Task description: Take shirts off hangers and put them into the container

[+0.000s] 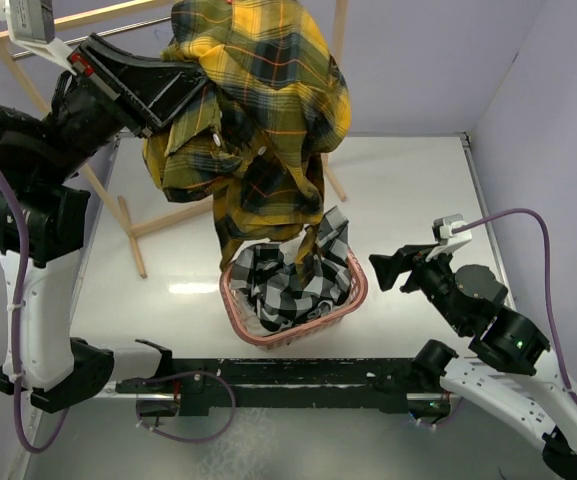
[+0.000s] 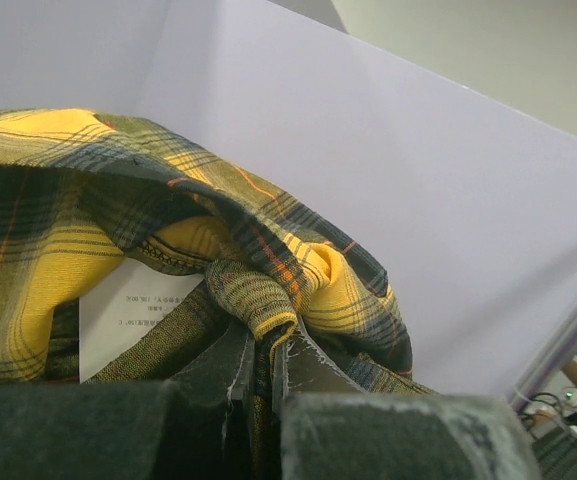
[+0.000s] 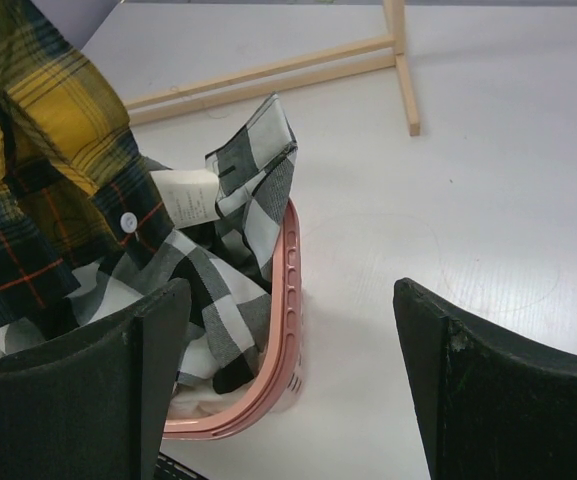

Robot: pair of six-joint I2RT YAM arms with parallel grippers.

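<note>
Left gripper (image 1: pixel 200 98), raised high on its lifted arm (image 1: pixel 28 140), is clamping the yellow shirt (image 1: pixel 268 120), whose tail is dangling into the basket (image 1: pixel 354 292) onto the checked shirt (image 1: pixel 283 290). From its wrist, the fingers (image 2: pixel 236 372) are pinching a fold tightly. Right gripper (image 3: pixel 290 290) is hovering low, gaping empty beside the basket.

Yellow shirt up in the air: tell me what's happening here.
The left jaws are shut on the yellow shirt, holding it high over the pink basket, its tail hanging down to it. The black and white shirt already lies inside. The right jaws stand open beside the basket, empty.
</note>
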